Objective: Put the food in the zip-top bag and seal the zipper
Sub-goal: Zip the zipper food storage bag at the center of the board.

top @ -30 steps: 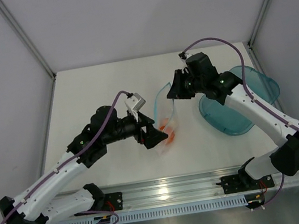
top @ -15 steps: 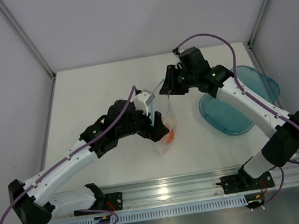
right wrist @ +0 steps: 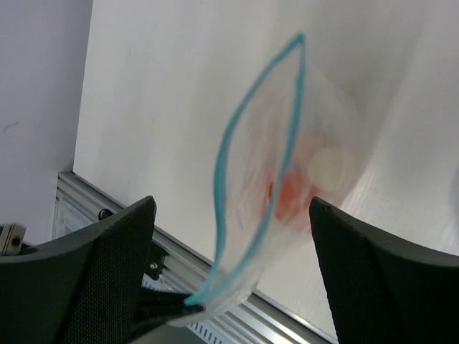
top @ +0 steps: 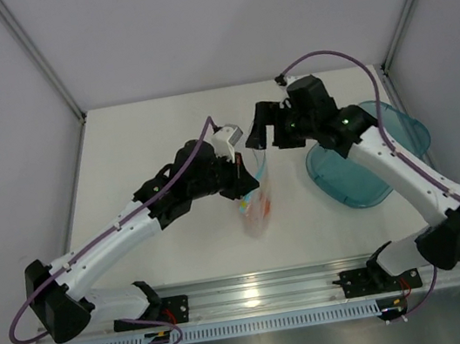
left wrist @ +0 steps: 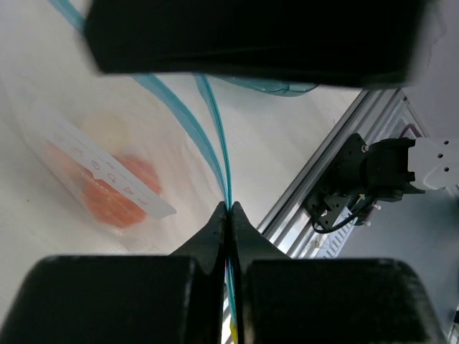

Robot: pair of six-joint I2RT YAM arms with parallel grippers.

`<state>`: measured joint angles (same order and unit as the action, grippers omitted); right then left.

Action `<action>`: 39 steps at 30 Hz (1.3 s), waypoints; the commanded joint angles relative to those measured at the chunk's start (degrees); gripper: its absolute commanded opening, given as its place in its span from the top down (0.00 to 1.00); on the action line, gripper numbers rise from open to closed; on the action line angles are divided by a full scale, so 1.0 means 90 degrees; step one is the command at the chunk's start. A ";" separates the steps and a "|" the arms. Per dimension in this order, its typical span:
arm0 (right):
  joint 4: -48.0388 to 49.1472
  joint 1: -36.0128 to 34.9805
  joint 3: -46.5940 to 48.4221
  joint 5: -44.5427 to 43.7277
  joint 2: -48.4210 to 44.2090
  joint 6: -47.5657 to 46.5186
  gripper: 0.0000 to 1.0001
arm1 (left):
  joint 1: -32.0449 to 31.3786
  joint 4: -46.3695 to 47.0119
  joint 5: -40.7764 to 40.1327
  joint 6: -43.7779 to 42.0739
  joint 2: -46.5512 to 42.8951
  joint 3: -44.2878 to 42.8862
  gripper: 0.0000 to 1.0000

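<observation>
Hanging from left gripper (left wrist: 228, 212): bag (top: 258, 211), clear and crinkly, at mid-table between the two arms. Whether its lower edge touches the table (top: 145, 142) cannot be told.
- Left gripper: fingers pressed together, clamped on zipper (right wrist: 224, 165) at one end of the strip.
- Zipper: teal, unsealed. Its two tracks bow apart into a lens-shaped mouth and meet at the far corner and at the pinch.
- Orange lump (right wrist: 289, 195): inside bag, low down.
- Pale ball (right wrist: 328, 166): inside bag, touching or just beside the lump.
- Label (left wrist: 107, 172): white printed strip on bag wall, over the food.
- Right gripper (right wrist: 233, 204): above the bag mouth, fingers wide apart, holding nothing.
- Plate (top: 400, 130): translucent teal, right of bag, partly under the right arm.
</observation>
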<state>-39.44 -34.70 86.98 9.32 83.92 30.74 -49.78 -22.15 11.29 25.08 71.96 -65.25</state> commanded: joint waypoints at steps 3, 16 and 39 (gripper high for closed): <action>-0.0226 0.0232 -0.0660 -0.0342 -0.1714 -0.0495 0.07 | 0.0101 0.0411 -0.0013 0.0582 -0.0252 0.0092 1.00; 0.0933 -0.2323 -0.3149 -0.0965 -0.4001 -0.1248 0.40 | 0.0101 0.0440 -0.0600 0.2641 -0.0925 0.0434 0.99; 0.5210 -0.5324 -0.5054 -0.6651 -0.2928 -0.3386 0.34 | 0.0033 -0.0380 -0.0864 0.4840 -0.0877 0.0532 0.99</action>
<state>-4.64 -82.02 43.42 -43.68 57.19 5.19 -49.30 -25.08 4.19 66.19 65.25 -60.29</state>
